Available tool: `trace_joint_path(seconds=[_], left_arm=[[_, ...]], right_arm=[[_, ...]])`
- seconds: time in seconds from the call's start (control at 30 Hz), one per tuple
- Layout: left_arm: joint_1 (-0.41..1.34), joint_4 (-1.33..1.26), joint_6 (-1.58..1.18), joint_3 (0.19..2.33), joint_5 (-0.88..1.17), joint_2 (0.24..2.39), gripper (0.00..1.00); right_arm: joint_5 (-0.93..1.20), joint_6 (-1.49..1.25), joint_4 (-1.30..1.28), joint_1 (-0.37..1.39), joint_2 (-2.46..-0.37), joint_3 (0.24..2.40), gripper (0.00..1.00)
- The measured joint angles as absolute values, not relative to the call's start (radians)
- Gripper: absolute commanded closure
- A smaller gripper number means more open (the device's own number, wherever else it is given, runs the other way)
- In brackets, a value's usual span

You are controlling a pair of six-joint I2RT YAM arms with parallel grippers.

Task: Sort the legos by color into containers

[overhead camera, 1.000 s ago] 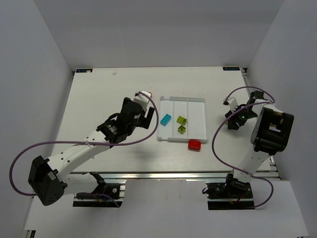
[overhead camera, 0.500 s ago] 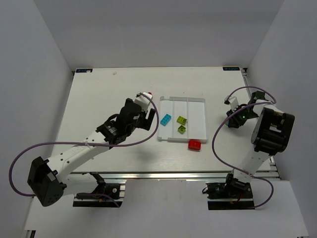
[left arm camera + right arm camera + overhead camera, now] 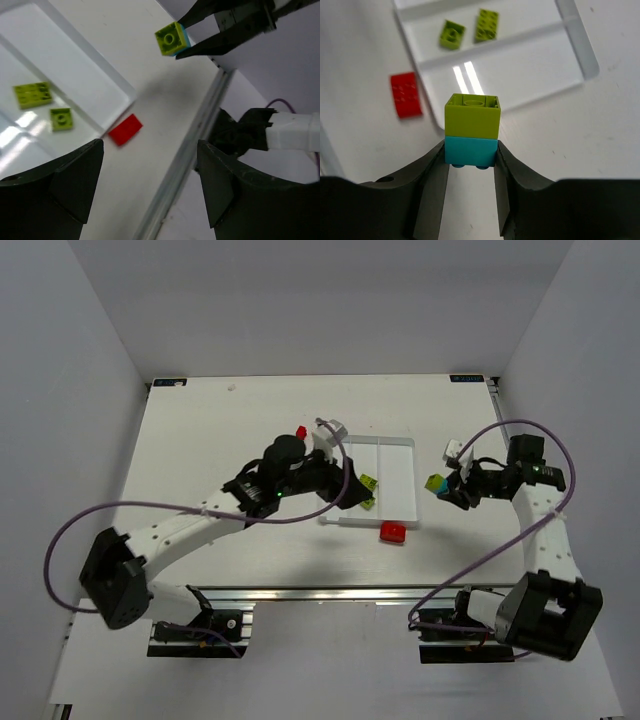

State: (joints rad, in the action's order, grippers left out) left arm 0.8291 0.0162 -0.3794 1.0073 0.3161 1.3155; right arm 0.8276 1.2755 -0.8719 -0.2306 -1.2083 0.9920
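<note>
My right gripper (image 3: 471,156) is shut on a cyan lego (image 3: 471,151) that has a lime lego (image 3: 472,116) stacked on it. It holds the pair in the air just right of the white tray (image 3: 400,455); the overhead view shows that gripper (image 3: 438,486) there. Two lime legos (image 3: 452,34) (image 3: 486,25) lie in the tray's middle container. A red lego (image 3: 393,531) lies on the table by the tray's near right corner. My left gripper (image 3: 150,147) hangs open over the tray with nothing between its fingers, and its arm hides the tray's left container.
The left wrist view shows the red lego (image 3: 125,129), the table's metal front rail (image 3: 180,165) and the right arm's base (image 3: 250,135). White walls close in the table on both sides.
The left arm has swung right over the tray, covering the cyan brick lying there. The right arm has reached out toward the tray's right edge, its gripper now showing the lime-on-cyan stack.
</note>
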Motion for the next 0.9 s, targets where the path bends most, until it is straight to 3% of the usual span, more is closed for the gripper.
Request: trace_joint_path(seconds=[0.2, 0.33, 0.6, 0.73, 0.9], left_arm=[[0.889, -0.022, -0.591, 1.108, 0.425, 1.544, 0.12], [0.916, -0.019, -0.664, 1.19, 0.45, 1.609, 0.08], [0.942, -0.039, -0.764, 1.294, 0.464, 1.679, 0.1], [0.947, -0.02, -0.782, 1.319, 0.463, 1.718, 0.18], [0.953, 0.015, -0.802, 1.331, 0.461, 1.734, 0.41]], right_arm=[[0.915, 1.22, -0.91, -0.125, -1.032, 0.909, 1.0], [0.93, 1.151, -0.88, -0.076, -0.957, 0.896, 1.0], [0.942, 1.053, -0.817, -0.011, -0.886, 0.866, 1.0], [0.941, 1.016, -0.785, 0.006, -0.855, 0.86, 1.0], [0.93, 0.992, -0.765, 0.033, -0.844, 0.858, 1.0]])
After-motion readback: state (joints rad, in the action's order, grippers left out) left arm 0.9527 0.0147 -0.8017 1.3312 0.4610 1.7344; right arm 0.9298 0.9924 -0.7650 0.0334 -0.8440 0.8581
